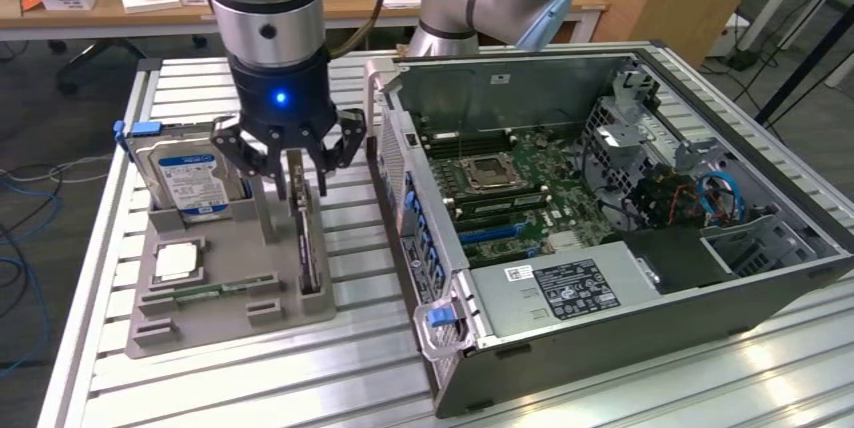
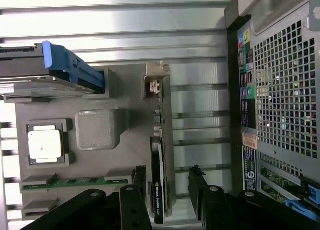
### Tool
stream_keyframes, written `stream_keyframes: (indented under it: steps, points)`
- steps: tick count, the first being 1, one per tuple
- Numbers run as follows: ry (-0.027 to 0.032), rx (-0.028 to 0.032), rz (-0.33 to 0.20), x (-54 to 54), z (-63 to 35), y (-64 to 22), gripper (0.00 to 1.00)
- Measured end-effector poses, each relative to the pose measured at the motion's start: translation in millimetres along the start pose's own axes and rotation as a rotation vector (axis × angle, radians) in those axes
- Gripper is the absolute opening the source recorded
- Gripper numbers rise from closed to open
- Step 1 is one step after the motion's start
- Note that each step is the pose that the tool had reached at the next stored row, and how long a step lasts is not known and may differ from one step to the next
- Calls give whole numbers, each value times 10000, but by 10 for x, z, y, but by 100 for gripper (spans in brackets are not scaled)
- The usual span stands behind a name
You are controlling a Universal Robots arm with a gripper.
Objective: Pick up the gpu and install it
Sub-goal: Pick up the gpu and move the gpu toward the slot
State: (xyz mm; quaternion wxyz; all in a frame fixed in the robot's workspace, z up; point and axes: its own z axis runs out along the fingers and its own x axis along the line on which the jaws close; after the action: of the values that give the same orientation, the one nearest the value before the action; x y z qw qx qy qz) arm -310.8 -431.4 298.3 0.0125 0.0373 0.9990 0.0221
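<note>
**A:** Fingers (image 2: 132, 205) part open, nothing held. Black gripper (image 1: 296, 163) straddles the gpu (image 1: 310, 238), a thin dark circuit card with a silvery end bracket, standing on edge in the grey plastic parts tray (image 1: 227, 323).

**B:** Contact?

**A:** Can't tell. One finger each side, close.

**B:** Step?

**A:** Pick, by my read. Install not begun; the card is outside the open grey metal computer case (image 1: 534, 83) just beside the tray.

**B:** Needs?

**A:** Pads square on the flat faces, then a straight pull so it doesn't bind in the slot.
</note>
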Motion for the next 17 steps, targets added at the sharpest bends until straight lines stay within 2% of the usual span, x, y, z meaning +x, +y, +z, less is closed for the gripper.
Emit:
stream_keyframes:
  steps: [17]
  points:
    - [0, 0, -4, 29, 144, -72, 47]
